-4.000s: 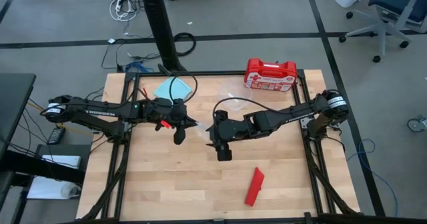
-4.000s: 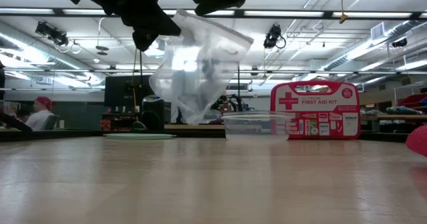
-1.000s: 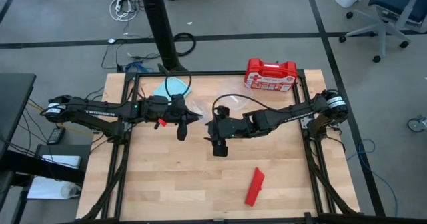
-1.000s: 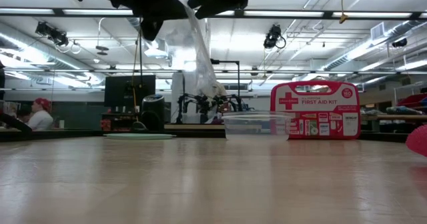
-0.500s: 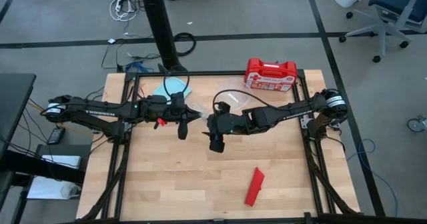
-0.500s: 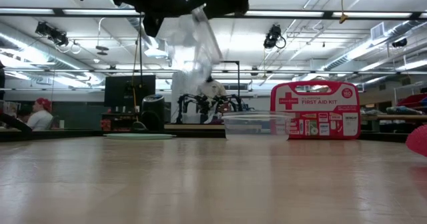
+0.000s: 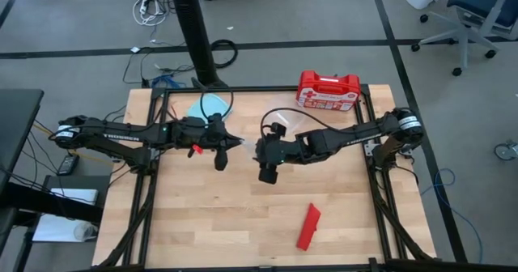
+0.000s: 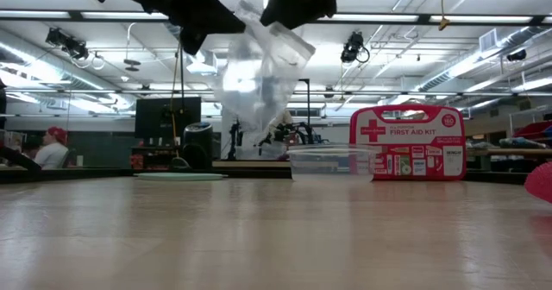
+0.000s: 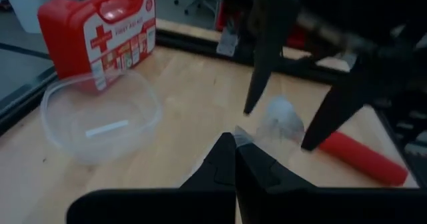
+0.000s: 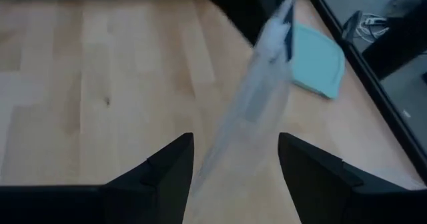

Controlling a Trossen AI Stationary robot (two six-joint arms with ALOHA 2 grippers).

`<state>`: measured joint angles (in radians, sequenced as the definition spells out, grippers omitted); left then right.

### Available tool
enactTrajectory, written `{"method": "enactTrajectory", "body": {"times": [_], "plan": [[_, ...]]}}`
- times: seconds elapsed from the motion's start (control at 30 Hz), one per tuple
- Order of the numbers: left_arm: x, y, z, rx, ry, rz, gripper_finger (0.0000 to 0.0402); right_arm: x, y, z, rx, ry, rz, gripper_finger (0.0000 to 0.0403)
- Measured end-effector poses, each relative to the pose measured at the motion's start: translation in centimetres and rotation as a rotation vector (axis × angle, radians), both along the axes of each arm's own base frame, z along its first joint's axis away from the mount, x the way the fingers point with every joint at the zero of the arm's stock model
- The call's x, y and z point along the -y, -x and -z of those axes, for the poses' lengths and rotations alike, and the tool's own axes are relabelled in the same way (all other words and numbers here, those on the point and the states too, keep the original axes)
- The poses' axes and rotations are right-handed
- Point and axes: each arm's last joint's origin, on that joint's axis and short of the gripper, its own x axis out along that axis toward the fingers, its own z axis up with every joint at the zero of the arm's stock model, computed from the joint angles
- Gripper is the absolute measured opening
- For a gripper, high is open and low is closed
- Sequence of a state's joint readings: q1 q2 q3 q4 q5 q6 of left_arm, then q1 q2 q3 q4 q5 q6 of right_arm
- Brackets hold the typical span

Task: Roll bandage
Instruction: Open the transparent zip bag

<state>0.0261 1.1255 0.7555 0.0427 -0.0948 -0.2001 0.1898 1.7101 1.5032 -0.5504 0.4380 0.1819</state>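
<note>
Bandage [image 7: 308,227] lying untouched, left gripper [image 9: 235,139] pinching clear bag [image 8: 255,66], right gripper [image 10: 235,151] half open.

A pale wooden table [image 7: 202,215] with a smooth, matt, faintly grained top carries a soft, matt red fabric bandage [image 7: 308,227]. A thin, clear plastic bag [image 8: 256,74], glossy and crinkled, hangs above it. Near the far edge sit a transparent plastic tub [image 9: 100,117], a glossy red hard-plastic first-aid case [image 7: 327,90] with white printing, and a matt pale-teal lid [image 10: 317,61]. The arms are dark matt plastic and metal.
</note>
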Motion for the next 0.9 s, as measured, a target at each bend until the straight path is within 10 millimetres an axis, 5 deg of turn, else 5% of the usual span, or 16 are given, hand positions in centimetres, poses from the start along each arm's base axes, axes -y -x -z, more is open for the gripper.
{"method": "enactTrajectory", "body": {"times": [0.9], "plan": [[0.0,0.2,0.5,-0.04,-0.017,-0.005,0.0,1.7,-0.5,-0.8,0.128,-0.09,0.116,0.0217]]}}
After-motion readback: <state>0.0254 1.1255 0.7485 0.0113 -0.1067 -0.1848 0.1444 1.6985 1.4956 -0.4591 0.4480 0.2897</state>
